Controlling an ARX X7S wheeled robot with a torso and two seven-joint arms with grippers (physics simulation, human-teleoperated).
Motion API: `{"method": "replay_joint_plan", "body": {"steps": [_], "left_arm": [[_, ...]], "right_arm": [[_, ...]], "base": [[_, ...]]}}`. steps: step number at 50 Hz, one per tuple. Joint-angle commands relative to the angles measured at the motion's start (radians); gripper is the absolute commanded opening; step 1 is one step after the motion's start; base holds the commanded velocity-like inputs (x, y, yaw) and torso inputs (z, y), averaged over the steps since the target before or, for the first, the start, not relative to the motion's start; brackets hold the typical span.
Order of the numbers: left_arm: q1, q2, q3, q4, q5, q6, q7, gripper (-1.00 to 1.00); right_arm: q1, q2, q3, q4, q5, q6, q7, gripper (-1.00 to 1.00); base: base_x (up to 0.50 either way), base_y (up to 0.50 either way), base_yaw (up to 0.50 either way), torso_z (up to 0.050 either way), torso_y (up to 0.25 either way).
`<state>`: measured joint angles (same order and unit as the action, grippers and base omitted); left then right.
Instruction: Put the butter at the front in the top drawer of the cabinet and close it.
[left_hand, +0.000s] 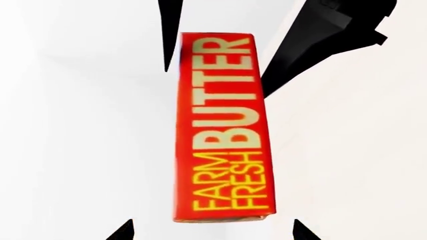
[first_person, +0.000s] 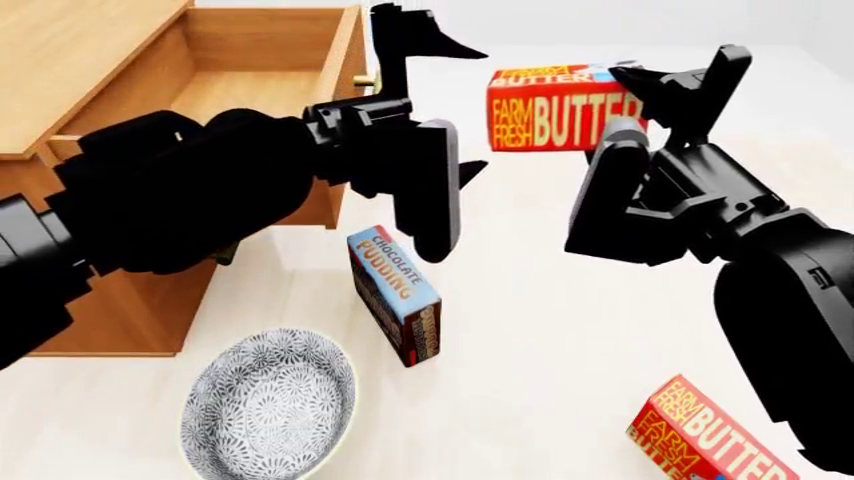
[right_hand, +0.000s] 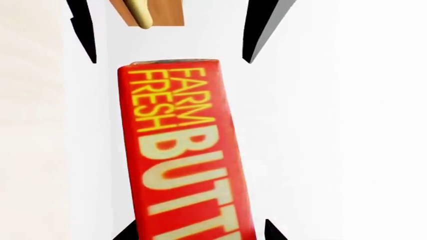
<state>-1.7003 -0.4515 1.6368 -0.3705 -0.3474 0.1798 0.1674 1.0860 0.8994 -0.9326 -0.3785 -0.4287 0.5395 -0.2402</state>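
The butter (first_person: 561, 110), a red-orange box with yellow lettering, hangs in the air to the right of the open top drawer (first_person: 267, 35). My right gripper (first_person: 661, 95) is shut on its "BUTTER" end (right_hand: 193, 165), with fingers on both sides (right_hand: 200, 231). My left gripper (first_person: 461, 110) is open and faces the "FARM FRESH" end (left_hand: 223, 130). Its fingertips (left_hand: 213, 231) stand wide of the box without touching it. The cabinet (first_person: 67, 60) fills the left, and the drawer's brass handle (right_hand: 140, 12) shows beyond the box.
A second butter box (first_person: 707, 440) lies on the table at the near right. A blue-and-brown chocolate pudding box (first_person: 396, 295) stands on edge in the middle. A patterned bowl (first_person: 267, 400) sits near the cabinet's front corner.
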Motion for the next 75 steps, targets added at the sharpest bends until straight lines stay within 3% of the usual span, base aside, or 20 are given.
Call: {"method": "replay_joint_plan", "body": {"steps": [1, 41, 75], "left_arm": [[0.010, 0.014, -0.008, -0.028, 0.011, 0.016, -0.012, 1.00], [0.058, 0.059, -0.022, -0.096, -0.003, 0.078, 0.021, 1.00], [0.066, 0.046, -0.032, -0.081, -0.002, 0.058, 0.014, 1.00]], "right_arm": [[0.027, -0.005, 0.022, -0.007, -0.077, -0.019, 0.003, -1.00], [0.042, -0.029, 0.023, -0.031, -0.053, -0.047, -0.025, -1.00], [-0.018, 0.010, 0.069, -0.205, -0.029, 0.040, -0.042, -1.00]], "base": [[0.00, 0.00, 0.00, 0.000, 0.000], [0.00, 0.00, 0.00, 0.001, 0.001], [0.00, 0.00, 0.00, 0.001, 0.001]]}}
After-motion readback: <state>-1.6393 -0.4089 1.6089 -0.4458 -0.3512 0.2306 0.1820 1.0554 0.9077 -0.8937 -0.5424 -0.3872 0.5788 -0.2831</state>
